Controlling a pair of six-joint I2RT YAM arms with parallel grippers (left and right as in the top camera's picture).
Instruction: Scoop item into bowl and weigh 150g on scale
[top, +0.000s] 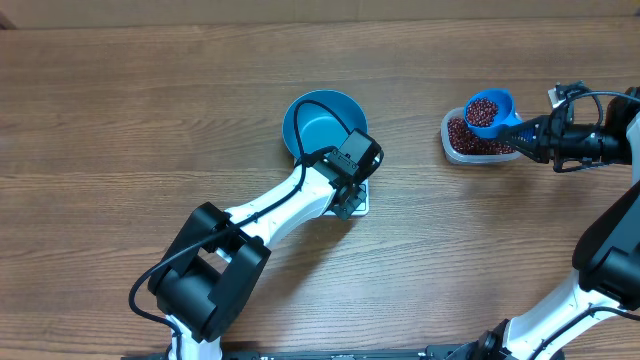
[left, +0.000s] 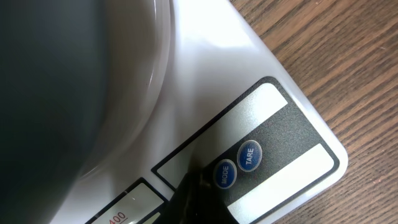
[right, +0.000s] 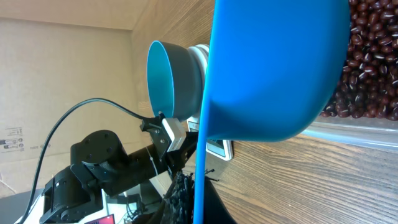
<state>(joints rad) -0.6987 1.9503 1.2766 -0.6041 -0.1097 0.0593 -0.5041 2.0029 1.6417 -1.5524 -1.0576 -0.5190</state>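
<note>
The teal bowl (top: 318, 128) stands on the white scale (top: 361, 208), most of which is hidden under my left arm. My left gripper (left: 194, 200) is shut, and its dark tip rests on the scale's panel (left: 273, 124) right beside the MODE button (left: 224, 174). My right gripper (right: 201, 200) is shut on the thin handle of the bright blue scoop (top: 491, 112). The scoop is heaped with red-brown beans (top: 484, 108) and hangs just above the clear tub (top: 452, 148). In the right wrist view the scoop's side (right: 273, 62) covers some of the beans (right: 368, 56) in the tub.
A TARE button (left: 250, 155) sits beside MODE, and a display window (left: 124, 211) lies at the lower left. Bare wooden table (top: 120, 120) surrounds the bowl and tub. My left arm (right: 106, 168) stretches across the near side of the scale.
</note>
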